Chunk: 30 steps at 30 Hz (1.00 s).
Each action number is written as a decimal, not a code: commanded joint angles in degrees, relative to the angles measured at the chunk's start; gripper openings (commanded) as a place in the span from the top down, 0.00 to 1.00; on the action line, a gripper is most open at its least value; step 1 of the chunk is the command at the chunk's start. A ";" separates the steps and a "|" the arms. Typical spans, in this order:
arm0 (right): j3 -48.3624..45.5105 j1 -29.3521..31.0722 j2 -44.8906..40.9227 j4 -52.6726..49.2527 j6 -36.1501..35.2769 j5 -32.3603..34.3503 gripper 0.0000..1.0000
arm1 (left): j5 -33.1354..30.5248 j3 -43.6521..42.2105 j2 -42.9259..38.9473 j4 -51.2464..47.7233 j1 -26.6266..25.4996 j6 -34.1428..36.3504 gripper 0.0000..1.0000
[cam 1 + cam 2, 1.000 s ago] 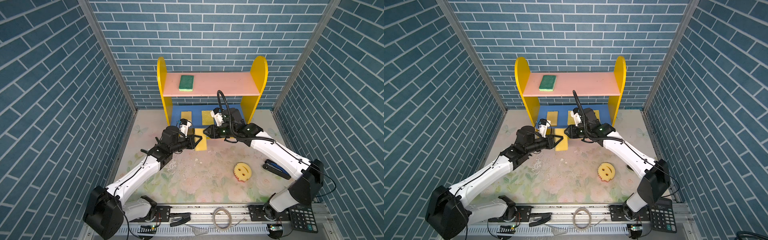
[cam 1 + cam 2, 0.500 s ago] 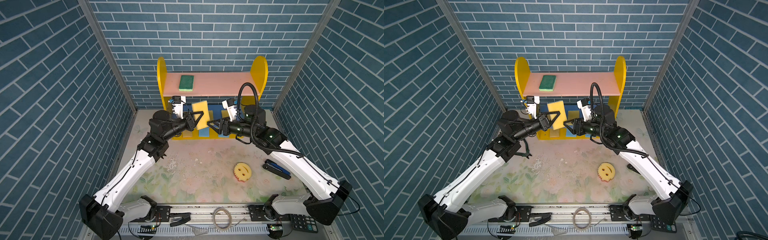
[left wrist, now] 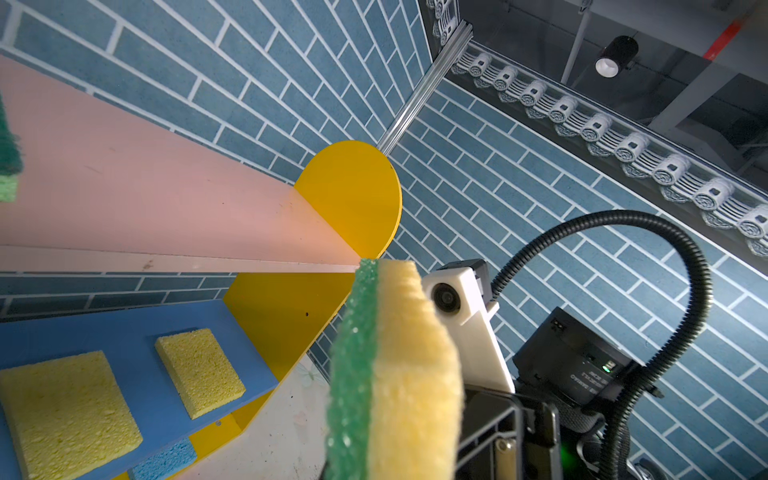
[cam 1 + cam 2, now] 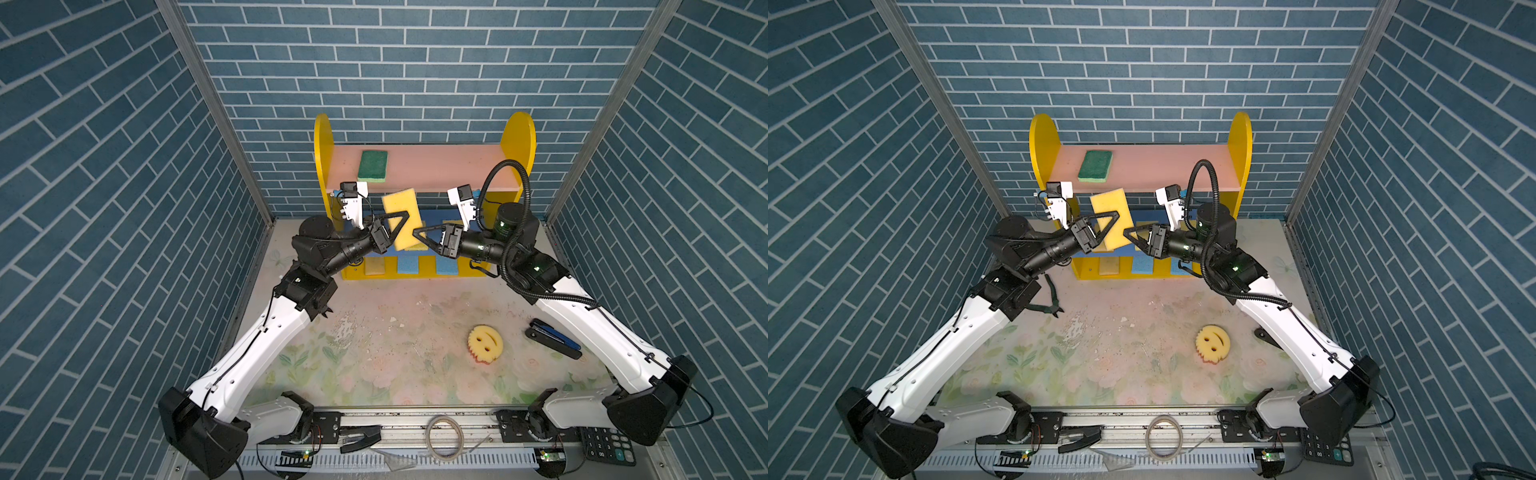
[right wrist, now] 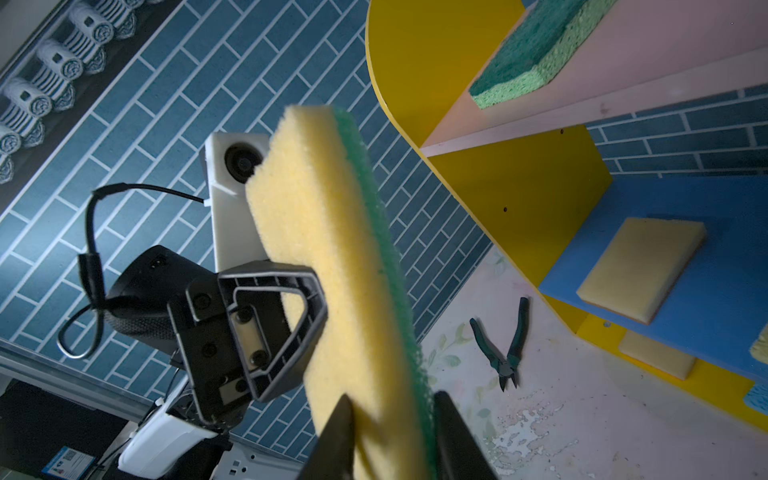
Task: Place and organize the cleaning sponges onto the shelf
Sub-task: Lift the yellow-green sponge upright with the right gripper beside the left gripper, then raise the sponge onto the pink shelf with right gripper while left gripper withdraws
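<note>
We see left gripper (image 4: 405, 220) and right gripper (image 4: 417, 232) both clamped on yellow sponge (image 4: 399, 203), midair between them; shelf (image 4: 436, 166) just beyond.

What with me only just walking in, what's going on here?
Both arms hold one yellow sponge on edge in mid-air before the shelf: the left gripper and the right gripper are each shut on it. A green-topped sponge lies on the top board; the smiley sponge lies on the table.
</note>
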 commanded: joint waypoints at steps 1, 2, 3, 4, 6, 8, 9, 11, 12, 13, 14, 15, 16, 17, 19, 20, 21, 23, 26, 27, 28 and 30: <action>-1.34 -0.22 0.74 6.25 4.03 -2.82 0.86 | 1.34 1.36 0.32 1.63 0.14 -0.18 0.84; -1.26 -0.25 0.88 6.26 4.15 -2.82 0.91 | 1.39 1.40 0.37 1.67 0.16 -0.19 0.83; -1.21 -0.26 0.93 6.34 4.18 -2.82 0.95 | 1.43 1.53 0.32 1.60 0.29 -0.19 0.81; -1.14 -0.33 0.96 6.35 4.18 -2.73 0.98 | 1.56 1.74 0.29 1.60 0.40 -0.12 0.79; -0.78 -0.42 0.93 6.25 4.16 -2.72 1.00 | 1.54 1.91 -0.21 1.42 0.66 0.14 0.61; -0.30 -0.46 0.94 5.68 3.94 -2.74 1.00 | 0.59 2.09 -1.47 -0.27 0.93 1.52 0.39; -0.04 -0.49 0.84 5.28 3.73 -2.63 1.00 | -0.80 2.30 -2.54 -2.51 1.01 3.13 0.29; 0.60 -0.51 0.67 3.78 2.76 -2.14 1.00 | -4.70 2.30 -5.53 -7.22 1.03 7.45 0.10; 1.12 -0.51 0.45 2.53 1.81 -1.59 1.00 | -7.87 1.97 -7.54 -9.76 0.96 10.10 0.01; 1.56 -0.55 0.26 0.85 0.66 -0.76 1.00 | -11.50 1.42 -9.69 -12.23 1.04 12.59 0.00; 2.19 -0.47 0.15 -0.62 -0.34 0.20 1.00 | -14.34 0.71 -11.59 -13.87 1.10 14.64 0.00; 2.87 -0.51 0.05 -2.24 -1.59 1.54 1.00 | -18.12 -0.20 -13.80 -15.69 1.11 16.66 0.00; 3.67 -0.51 0.05 -4.07 -2.81 2.75 1.00 | -21.01 -1.20 -16.07 -16.82 1.08 18.37 0.00; 4.61 -0.51 0.20 -5.61 -3.88 3.75 1.00 | -22.84 -2.30 -17.86 -17.60 1.12 19.94 0.00; 7.57 -0.51 0.93 -9.79 -6.33 5.88 1.00 | -26.96 -4.35 -21.82 -18.92 1.07 22.59 0.00; 9.12 -0.50 1.43 -11.57 -7.34 6.60 1.00 | -28.17 -4.99 -23.28 -19.52 1.16 23.84 0.00; 11.20 -0.51 2.15 -13.78 -8.62 7.43 1.00 | -29.51 -5.56 -24.83 -20.58 1.14 25.11 0.01; 15.14 -0.51 3.76 -17.16 -10.66 8.61 1.00 | -32.38 -6.03 -27.05 -23.57 1.17 27.18 0.04; 21.63 -0.51 6.39 -21.67 -13.36 11.44 1.00 | -36.04 -6.27 -29.15 -28.84 1.14 29.01 0.08; 23.99 -0.55 7.45 -23.42 -14.31 13.05 1.00 | -36.94 -6.58 -29.77 -30.26 1.09 29.19 0.09; 26.60 -0.47 8.56 -25.18 -15.13 14.81 1.00 | -37.54 -7.06 -30.45 -31.27 1.13 29.34 0.10; 31.16 -0.51 10.75 -27.66 -16.81 17.86 1.00 | -38.83 -7.99 -31.55 -32.46 1.15 29.32 0.10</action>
